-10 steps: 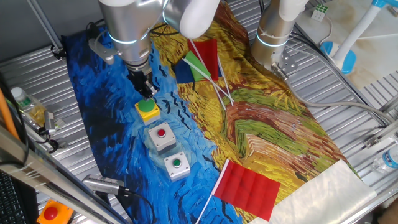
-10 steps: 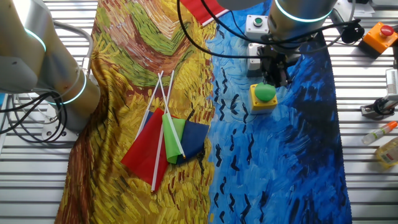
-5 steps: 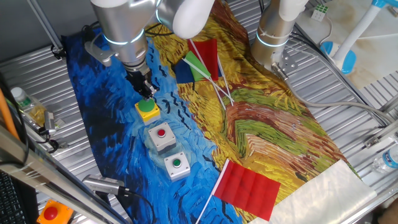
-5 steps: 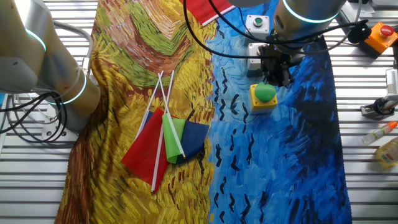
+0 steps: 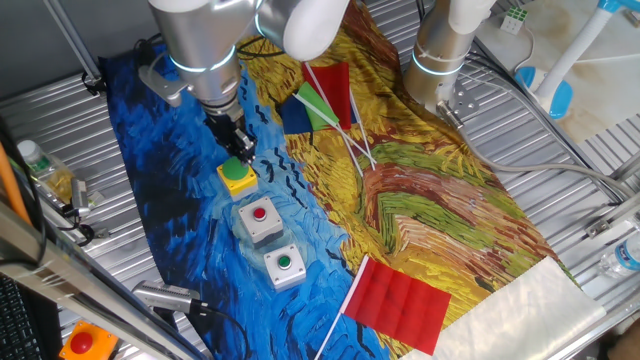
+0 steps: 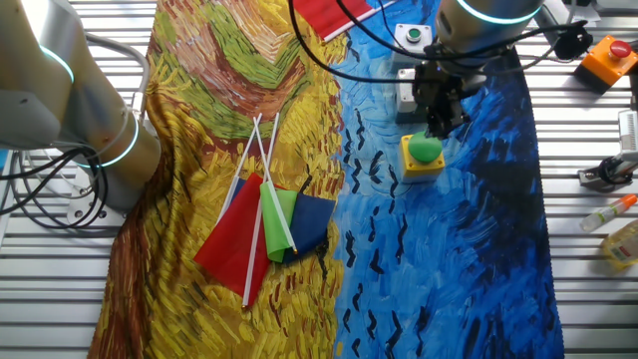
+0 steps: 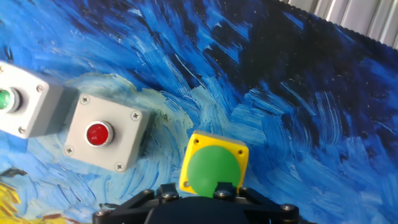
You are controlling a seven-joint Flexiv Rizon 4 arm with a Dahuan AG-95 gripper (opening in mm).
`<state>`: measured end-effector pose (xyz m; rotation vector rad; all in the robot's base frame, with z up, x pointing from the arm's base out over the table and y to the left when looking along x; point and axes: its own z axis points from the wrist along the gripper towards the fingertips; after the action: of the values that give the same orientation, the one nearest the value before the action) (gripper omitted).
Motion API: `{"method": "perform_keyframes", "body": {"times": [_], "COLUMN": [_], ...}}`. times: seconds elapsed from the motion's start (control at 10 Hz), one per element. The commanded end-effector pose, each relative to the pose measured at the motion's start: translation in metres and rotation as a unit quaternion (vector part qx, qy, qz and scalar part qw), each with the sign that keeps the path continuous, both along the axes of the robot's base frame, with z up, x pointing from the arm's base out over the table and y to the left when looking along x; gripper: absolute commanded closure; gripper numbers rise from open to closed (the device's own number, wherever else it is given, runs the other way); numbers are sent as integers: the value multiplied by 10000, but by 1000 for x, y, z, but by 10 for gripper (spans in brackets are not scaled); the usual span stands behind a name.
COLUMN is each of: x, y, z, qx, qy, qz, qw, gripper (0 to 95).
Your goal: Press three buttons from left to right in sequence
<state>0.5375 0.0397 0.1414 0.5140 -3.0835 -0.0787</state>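
Observation:
Three button boxes stand in a row on the blue part of the painted cloth. The yellow box with the green dome cap (image 5: pixel 238 176) (image 6: pixel 425 150) (image 7: pixel 211 170) is nearest my gripper. Then come the grey box with the red cap (image 5: pixel 260 217) (image 7: pixel 99 134) and the grey box with the green cap (image 5: pixel 284 264) (image 6: pixel 413 37) (image 7: pixel 17 103). My gripper (image 5: pixel 242 155) (image 6: pixel 435 126) points down right at the top of the green dome, at or just above it. No view shows a gap or contact between the fingertips. The hand view shows only the gripper's black base.
An orange box with a red button (image 5: pixel 82 342) (image 6: pixel 610 56) sits off the cloth. Small flags (image 5: pixel 320 100) (image 6: pixel 269 224) and a red flag (image 5: pixel 398 302) lie on the yellow part. A second arm's base (image 5: pixel 440 60) (image 6: pixel 95 130) stands at the cloth's edge. Bottles (image 6: pixel 613 214) lie on the metal table.
The gripper has shifted slightly, a little higher over the green dome. The button boxes have not moved.

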Motion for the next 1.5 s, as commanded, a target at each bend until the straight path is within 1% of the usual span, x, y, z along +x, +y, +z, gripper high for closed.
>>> {"method": "perform_keyframes", "body": {"times": [0.1,0.4,0.5,0.9,1.0,1.4,1.5], "x": [-1,-4,-4,-3,-3,-3,-3], "y": [5,12,14,14,14,14,14], "z": [0,4,4,5,5,5,5], "qx": [10,17,14,-3,-6,-15,-40], "qy": [-6,-6,-5,16,22,51,56], "qz": [-45,-85,-58,-77,-80,-98,-143], "qw": [10000,10000,10000,10000,10000,9999,9999], "gripper": [570,570,380,380,570,570,570]}}
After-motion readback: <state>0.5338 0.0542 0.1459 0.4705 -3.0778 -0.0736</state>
